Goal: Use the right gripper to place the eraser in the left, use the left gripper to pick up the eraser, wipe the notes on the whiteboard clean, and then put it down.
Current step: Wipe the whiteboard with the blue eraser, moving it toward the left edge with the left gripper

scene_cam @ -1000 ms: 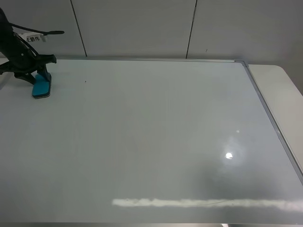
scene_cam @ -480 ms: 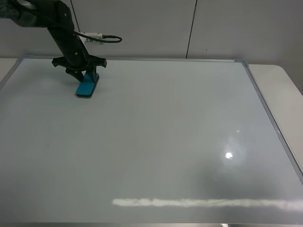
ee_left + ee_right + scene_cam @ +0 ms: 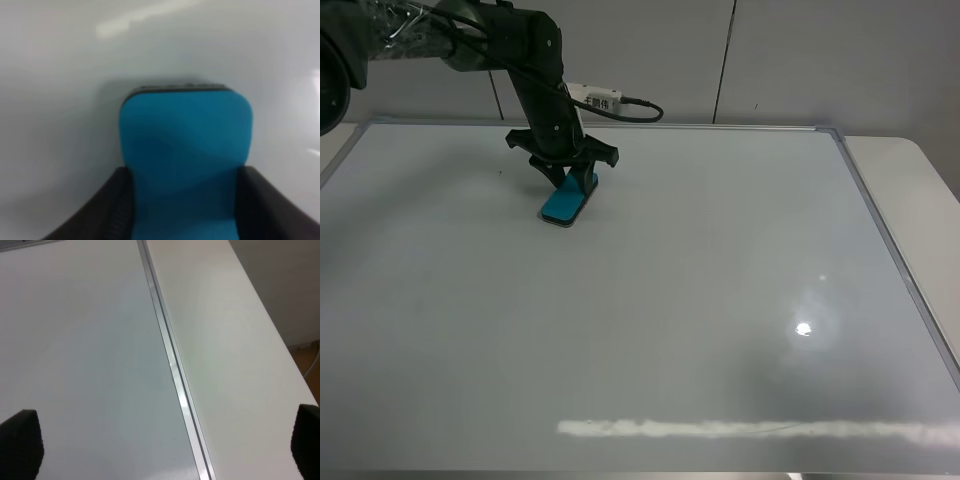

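The eraser point(image 3: 567, 201) rests on the whiteboard point(image 3: 670, 330) in its upper-left part, tilted, clamped between the fingers of the left gripper point(image 3: 574, 183). The right gripper point(image 3: 160, 440) hangs over the board's right frame edge, its jaws spread wide and holding nothing.

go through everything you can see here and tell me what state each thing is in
left gripper: shut on the eraser, over the board's upper left.
eraser: held, tilted, its lower end on the whiteboard.
whiteboard: lying flat, no red marks visible, a tiny dark speck near the upper left.
right gripper: open, holding nothing, above the board's right frame edge.
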Motion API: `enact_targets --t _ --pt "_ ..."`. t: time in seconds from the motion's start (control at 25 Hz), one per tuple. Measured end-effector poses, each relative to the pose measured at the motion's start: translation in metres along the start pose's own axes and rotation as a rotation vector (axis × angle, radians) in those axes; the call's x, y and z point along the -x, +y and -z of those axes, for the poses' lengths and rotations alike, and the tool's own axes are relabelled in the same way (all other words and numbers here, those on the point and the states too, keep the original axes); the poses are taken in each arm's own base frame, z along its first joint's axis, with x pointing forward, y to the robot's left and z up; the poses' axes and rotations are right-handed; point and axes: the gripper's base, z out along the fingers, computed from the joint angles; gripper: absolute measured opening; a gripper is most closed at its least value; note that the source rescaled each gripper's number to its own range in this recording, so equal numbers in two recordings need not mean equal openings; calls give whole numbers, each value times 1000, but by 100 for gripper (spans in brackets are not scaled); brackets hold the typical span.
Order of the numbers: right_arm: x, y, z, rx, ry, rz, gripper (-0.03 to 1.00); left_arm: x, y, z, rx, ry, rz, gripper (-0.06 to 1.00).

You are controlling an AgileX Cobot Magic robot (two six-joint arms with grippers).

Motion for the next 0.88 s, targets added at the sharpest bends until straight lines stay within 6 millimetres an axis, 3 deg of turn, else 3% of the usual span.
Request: enact_targets --t 0.2,0.44,0.56,0.76,0.84,0.88 --pt "0 0 0 0 0 0 100 -3 -7 15 -8 25 -15 3" --pt "0 0 0 0 0 0 100 2 -8 88 3 -108 2 3" --pt "0 0 0 0 0 0 100 -9 -8 114 2 -137 31 3" --pt "0 0 0 0 0 0 100 -49 7 122 4 -150 134 3" --pt "0 0 0 0 0 0 100 -71 17 117 12 -139 179 3" --pt "0 0 0 0 0 0 100 -71 17 117 12 -139 179 3"
